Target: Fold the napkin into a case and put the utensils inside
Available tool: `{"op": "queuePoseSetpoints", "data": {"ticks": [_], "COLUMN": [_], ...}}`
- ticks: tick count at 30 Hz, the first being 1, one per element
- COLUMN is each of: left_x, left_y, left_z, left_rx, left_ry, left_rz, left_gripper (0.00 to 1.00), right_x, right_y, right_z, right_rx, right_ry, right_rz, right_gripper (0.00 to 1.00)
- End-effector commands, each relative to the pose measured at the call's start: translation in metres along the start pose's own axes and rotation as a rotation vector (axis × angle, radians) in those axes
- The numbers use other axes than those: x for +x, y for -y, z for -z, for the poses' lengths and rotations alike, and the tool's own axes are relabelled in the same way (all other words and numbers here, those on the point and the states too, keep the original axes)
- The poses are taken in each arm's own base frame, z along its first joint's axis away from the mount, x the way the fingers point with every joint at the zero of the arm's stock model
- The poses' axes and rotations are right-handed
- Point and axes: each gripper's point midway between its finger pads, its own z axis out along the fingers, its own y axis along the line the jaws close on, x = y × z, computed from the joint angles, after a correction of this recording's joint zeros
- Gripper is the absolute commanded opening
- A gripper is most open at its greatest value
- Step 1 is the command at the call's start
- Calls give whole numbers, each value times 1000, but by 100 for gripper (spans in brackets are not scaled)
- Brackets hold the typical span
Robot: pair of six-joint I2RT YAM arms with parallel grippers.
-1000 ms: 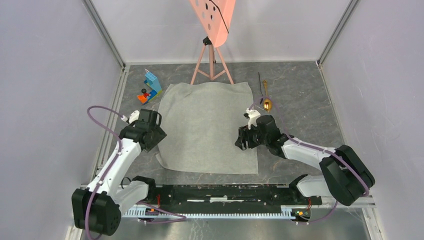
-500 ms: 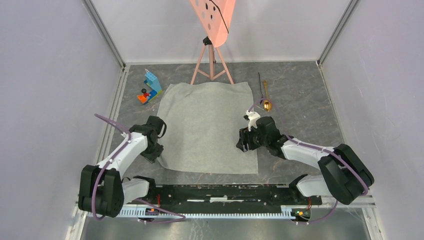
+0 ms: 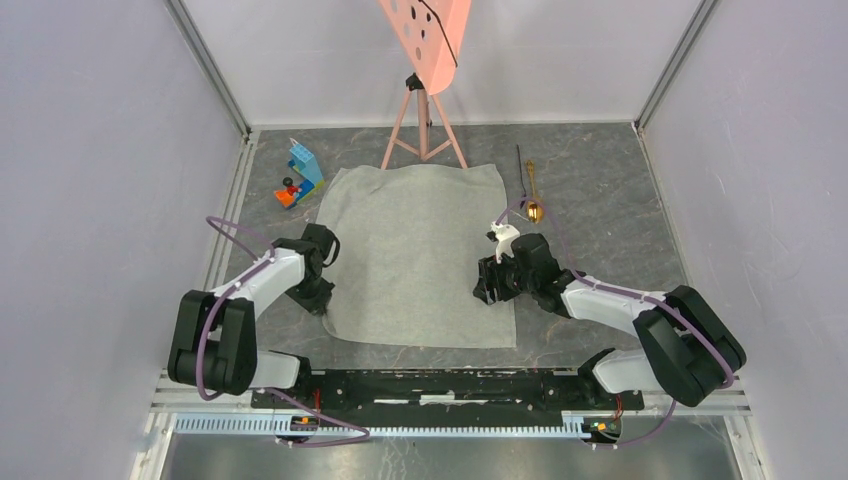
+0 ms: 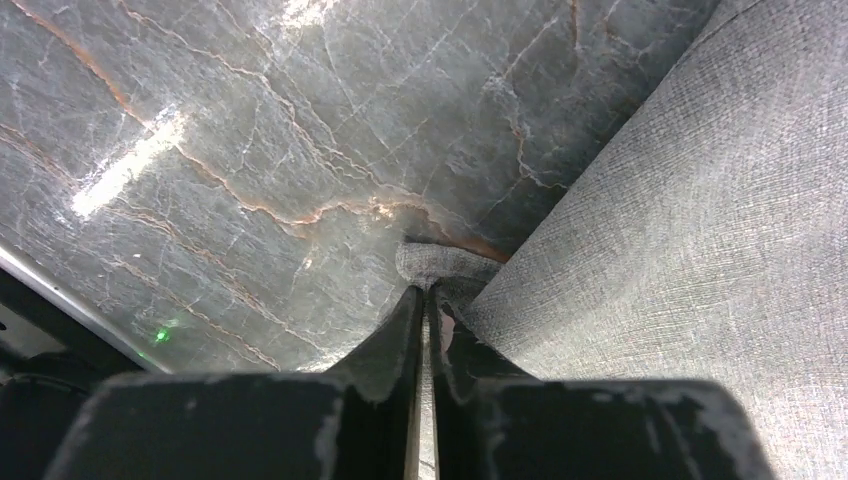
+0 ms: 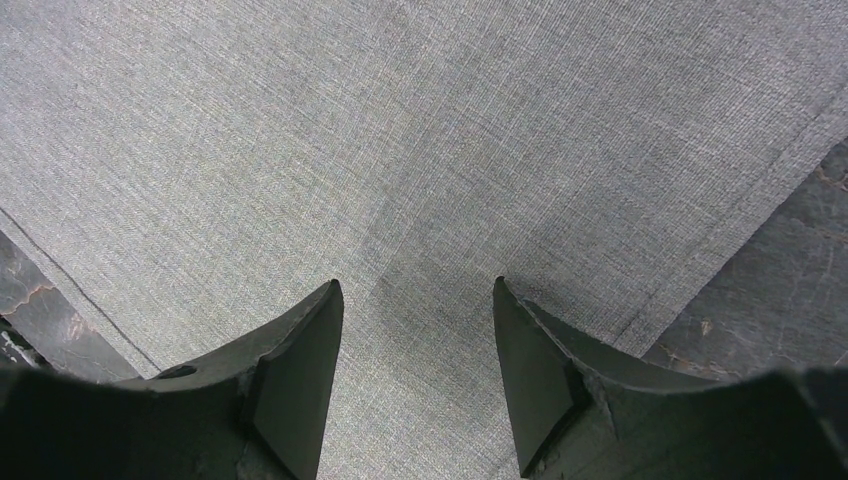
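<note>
A dark marbled table (image 3: 600, 160) carries a light-grey napkin (image 3: 415, 250) lying flat at its centre; the left tool (image 4: 425, 300) is pinched together on the napkin's near left corner, which puckers at its tips; the right tool (image 5: 415, 300) stands apart, fingers spread above the cloth near its right edge; a gold spoon (image 3: 532, 192) and a thin black utensil (image 3: 521, 165) lie side by side beyond the far right corner.

**Dark marbled table and what it carries**

The grey veined table (image 3: 610, 260) has the napkin (image 3: 415, 250) spread flat at its centre. The toy blocks (image 3: 300, 172) stand at 10 o'clock and the pink tripod (image 3: 424, 130) at 12. The gold spoon (image 3: 533, 198) lies beside the thin black utensil (image 3: 521, 165) at 2 o'clock.
</note>
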Motion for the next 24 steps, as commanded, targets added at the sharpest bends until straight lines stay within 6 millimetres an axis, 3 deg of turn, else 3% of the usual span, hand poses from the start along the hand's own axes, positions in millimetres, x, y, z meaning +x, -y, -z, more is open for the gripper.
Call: {"op": "queuePoseSetpoints", "data": {"ticks": [1, 7, 12, 15, 19, 22, 24], "left_x": [-1, -15, -13, -13, -13, -9, -8], "left_y": [-9, -41, -47, -55, -40, -32, -30], "left_z": [-11, 20, 35, 42, 50, 51, 51], "left_rx": [-49, -60, 40, 51, 171, 215, 225], "left_ry": [18, 109, 123, 128, 126, 107, 98], "left_rz": [22, 114, 157, 151, 126, 109, 100], "left_gripper": [3, 2, 2, 2, 2, 2, 2], "right_x": [-11, 14, 42, 49, 30, 11, 10], "right_y": [-1, 20, 17, 16, 16, 13, 9], "right_z": [1, 2, 9, 15, 28, 48, 62], "right_rx": [1, 113, 94, 91, 130, 198, 228], "right_ry": [33, -34, -75, -80, -76, -60, -31], "right_rz": [18, -26, -50, -45, 2, 13, -45], "right_gripper": [62, 58, 57, 57, 64, 70, 75]}}
